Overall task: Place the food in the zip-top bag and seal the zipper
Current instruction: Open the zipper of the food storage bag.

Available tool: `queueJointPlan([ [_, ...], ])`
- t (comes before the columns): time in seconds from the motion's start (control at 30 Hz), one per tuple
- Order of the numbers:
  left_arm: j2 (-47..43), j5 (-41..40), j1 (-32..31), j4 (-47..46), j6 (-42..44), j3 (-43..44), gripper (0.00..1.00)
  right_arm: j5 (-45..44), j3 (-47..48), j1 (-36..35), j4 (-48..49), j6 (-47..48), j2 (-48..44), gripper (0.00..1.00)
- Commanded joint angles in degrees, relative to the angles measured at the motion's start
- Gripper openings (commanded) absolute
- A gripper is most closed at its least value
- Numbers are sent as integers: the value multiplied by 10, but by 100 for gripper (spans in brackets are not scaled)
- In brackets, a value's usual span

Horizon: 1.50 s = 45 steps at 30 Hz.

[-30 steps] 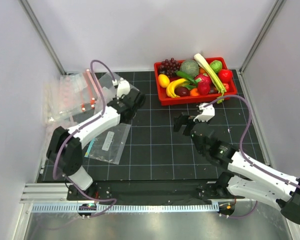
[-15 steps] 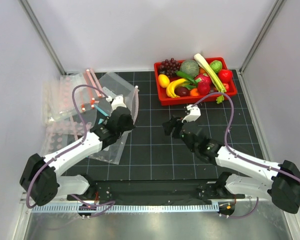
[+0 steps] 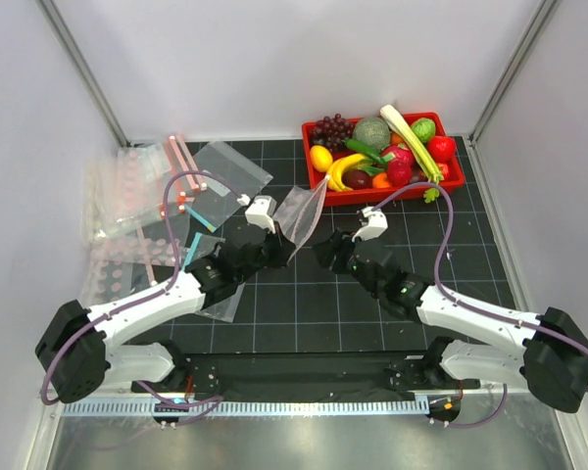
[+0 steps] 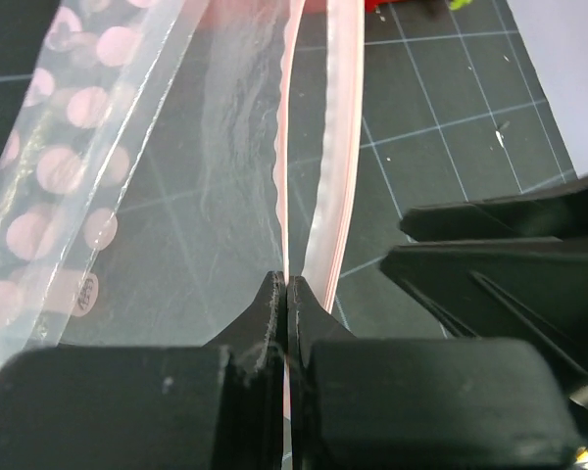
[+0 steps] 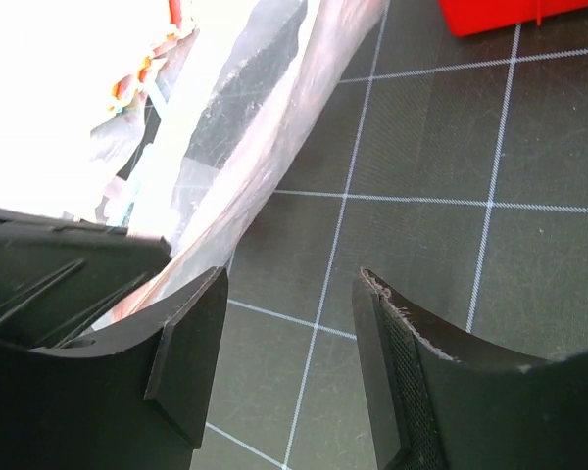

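Observation:
My left gripper (image 3: 277,249) is shut on the zip-top bag (image 3: 304,209), lifting it over the middle of the mat. In the left wrist view the jaws (image 4: 289,286) pinch one lip of the pinkish zipper (image 4: 331,186), and the clear bag (image 4: 225,147) hangs ahead. My right gripper (image 3: 320,253) stands open just right of the bag; its jaws (image 5: 289,294) hold nothing, and the bag (image 5: 274,147) runs past the outside of the left finger. The food lies in the red tray (image 3: 318,193): celery (image 3: 412,137), lemon (image 3: 320,157), apple (image 3: 441,148), dark green vegetable (image 3: 365,149).
A banana (image 3: 341,172) and purple grapes (image 3: 331,127) share the tray. Spare bags lie at the left: polka-dot ones (image 3: 122,186), a clear one (image 3: 230,160), and one under the left arm (image 3: 216,299). Walls close in on both sides.
The left gripper carried the bag from the left pile to the mat's centre. The right gripper moved left toward it and its jaws narrowed.

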<state>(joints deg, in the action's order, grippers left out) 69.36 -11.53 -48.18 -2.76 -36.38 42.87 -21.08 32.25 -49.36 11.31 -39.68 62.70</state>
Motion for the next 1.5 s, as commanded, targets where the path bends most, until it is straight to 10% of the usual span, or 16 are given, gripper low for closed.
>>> queueJointPlan([
  [0.0,3,2,-14,-42,22,11,0,-23,6,1,28,-19,8,59],
  [0.87,25,-84,-138,-39,87,43,0,-138,-11,0,4,-50,-33,62],
  [1.2,18,-218,-184,-8,99,55,1,-145,5,1,-28,-37,-28,12],
  [1.47,15,-285,-184,45,88,73,50,-49,33,0,-23,28,0,1],
])
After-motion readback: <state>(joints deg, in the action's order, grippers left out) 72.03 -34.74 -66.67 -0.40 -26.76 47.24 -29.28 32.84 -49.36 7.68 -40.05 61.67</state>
